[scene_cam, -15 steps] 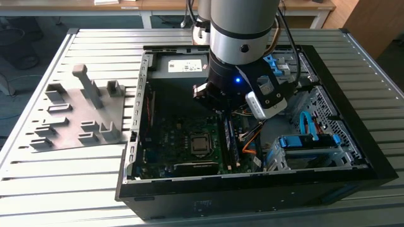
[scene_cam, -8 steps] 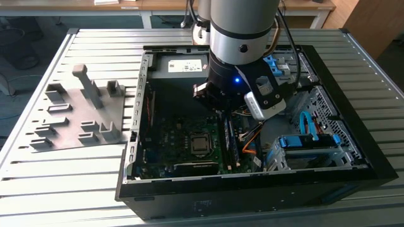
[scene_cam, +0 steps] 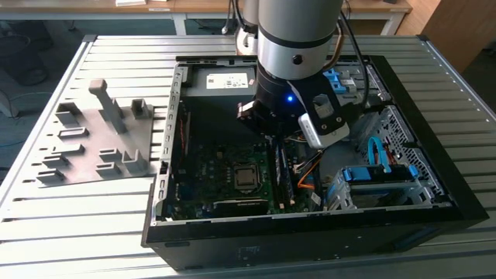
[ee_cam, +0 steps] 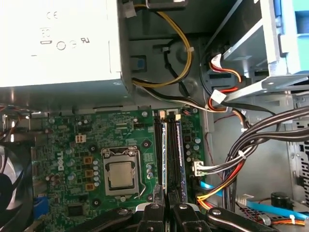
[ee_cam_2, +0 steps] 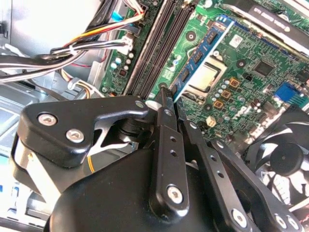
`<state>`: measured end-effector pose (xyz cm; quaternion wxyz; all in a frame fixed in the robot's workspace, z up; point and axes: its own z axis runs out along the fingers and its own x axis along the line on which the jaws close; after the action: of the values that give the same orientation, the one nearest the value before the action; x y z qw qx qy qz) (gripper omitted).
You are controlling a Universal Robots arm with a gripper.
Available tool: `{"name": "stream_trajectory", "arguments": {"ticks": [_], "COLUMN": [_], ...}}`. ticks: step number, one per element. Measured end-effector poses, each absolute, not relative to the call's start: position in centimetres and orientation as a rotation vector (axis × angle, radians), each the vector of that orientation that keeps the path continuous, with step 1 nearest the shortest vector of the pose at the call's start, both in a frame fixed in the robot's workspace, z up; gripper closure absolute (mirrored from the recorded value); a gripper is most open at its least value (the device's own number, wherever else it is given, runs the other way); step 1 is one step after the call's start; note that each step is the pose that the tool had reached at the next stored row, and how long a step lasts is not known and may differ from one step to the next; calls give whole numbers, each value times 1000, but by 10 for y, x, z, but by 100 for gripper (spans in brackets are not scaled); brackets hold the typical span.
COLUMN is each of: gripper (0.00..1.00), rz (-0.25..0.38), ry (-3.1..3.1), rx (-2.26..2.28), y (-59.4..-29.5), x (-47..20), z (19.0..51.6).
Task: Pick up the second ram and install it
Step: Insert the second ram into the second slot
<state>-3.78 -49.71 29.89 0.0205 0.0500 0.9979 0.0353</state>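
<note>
The second ram (ee_cam_2: 200, 53) is a narrow blue board with small black chips. In the second wrist view it reaches out from my gripper (ee_cam_2: 169, 94), whose black fingers (ee_cam_2: 164, 116) are shut on its near end. It hangs close over the green motherboard (ee_cam_2: 251, 53), beside the CPU socket (ee_cam_2: 205, 77) and the long black memory slots (ee_cam_2: 159, 43). In the first wrist view the stick (ee_cam: 165, 159) shows edge-on, in line with the slots (ee_cam: 172, 145), just ahead of the gripper (ee_cam: 167, 209). I cannot tell whether it touches a slot. In the exterior view the arm (scene_cam: 298, 52) reaches down into the open computer case (scene_cam: 310, 238).
A grey slotted tray (scene_cam: 93, 145) lies on the slatted table at the exterior view's left. Inside the case are a silver power supply (ee_cam: 58, 43), bundles of cables (ee_cam: 231, 164), a black fan (ee_cam_2: 285, 159) and a blue-handled drive cage (scene_cam: 384, 174).
</note>
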Motion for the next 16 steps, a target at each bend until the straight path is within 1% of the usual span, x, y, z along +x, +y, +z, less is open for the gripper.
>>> {"name": "stream_trajectory", "arguments": {"ticks": [7, 16], "gripper": [86, 86], "rz": [107, 112], "ry": [3085, 3101], "rx": [259, 33], "y": [-497, -497], "x": [-38, -38], "z": [298, 297]}}
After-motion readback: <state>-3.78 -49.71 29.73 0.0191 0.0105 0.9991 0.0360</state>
